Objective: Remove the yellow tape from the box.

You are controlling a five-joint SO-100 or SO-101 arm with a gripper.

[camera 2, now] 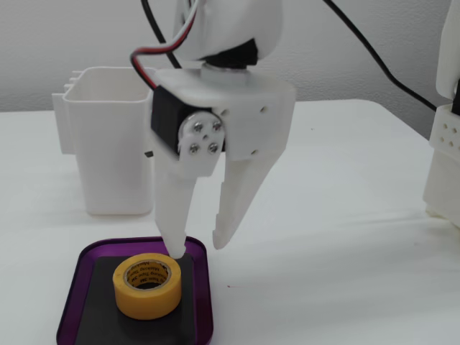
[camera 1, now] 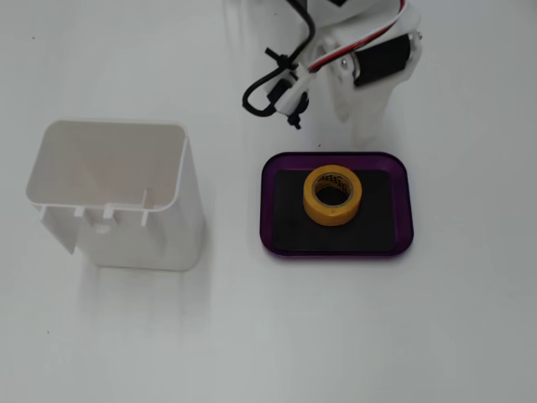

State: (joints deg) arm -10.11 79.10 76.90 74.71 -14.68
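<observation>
The yellow tape (camera 1: pixel 332 195) lies flat on the black floor of the purple box (camera 1: pixel 277 168), a shallow tray, near its middle. It also shows in the other fixed view (camera 2: pixel 147 286), inside the box (camera 2: pixel 72 291). My white gripper (camera 2: pixel 198 248) is open and empty. It points down and hovers over the box's far edge, just behind the tape. One fingertip (camera 2: pixel 176 250) is close beyond the roll's far rim; I cannot tell if it touches. From above the gripper (camera 1: pixel 362 126) sits just beyond the box's far rim.
A tall white plastic bin (camera 1: pixel 117 197) stands open-topped to the left of the box, also seen behind it in the other fixed view (camera 2: pixel 108 136). A white structure (camera 2: pixel 445 144) stands at the right edge. Black and red cables (camera 1: pixel 273 88) hang off the arm.
</observation>
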